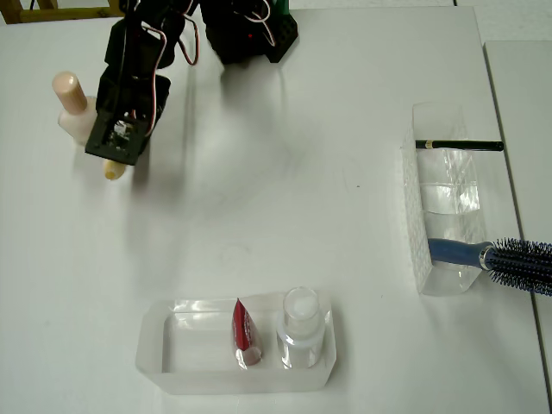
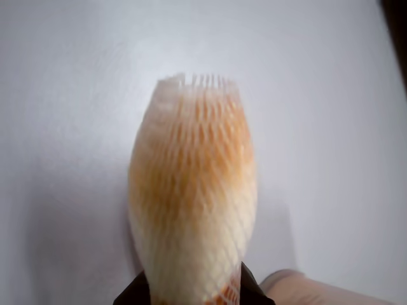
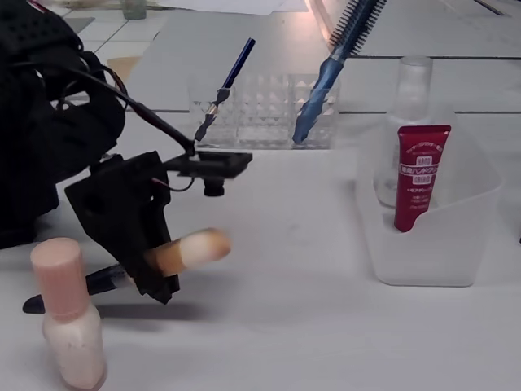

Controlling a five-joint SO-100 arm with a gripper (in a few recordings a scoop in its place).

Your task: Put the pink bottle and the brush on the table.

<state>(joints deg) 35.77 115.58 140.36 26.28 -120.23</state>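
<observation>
Here the gripper (image 3: 155, 269), clamped on the brush (image 3: 191, 248) just above the table (image 1: 285, 190), could topple the nearby pink bottle (image 3: 69, 326).

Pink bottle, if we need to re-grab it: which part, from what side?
Take the pink bottle by its narrow cylindrical cap, coming from above. It stands upright on the table, and its body is wider. The hand, just beside it, holds the brush.

A large white tabletop (image 1: 285, 198) fills the scene under even, soft light. A second white surface (image 1: 526, 129) lies beside it, with a narrow gap between them.
</observation>
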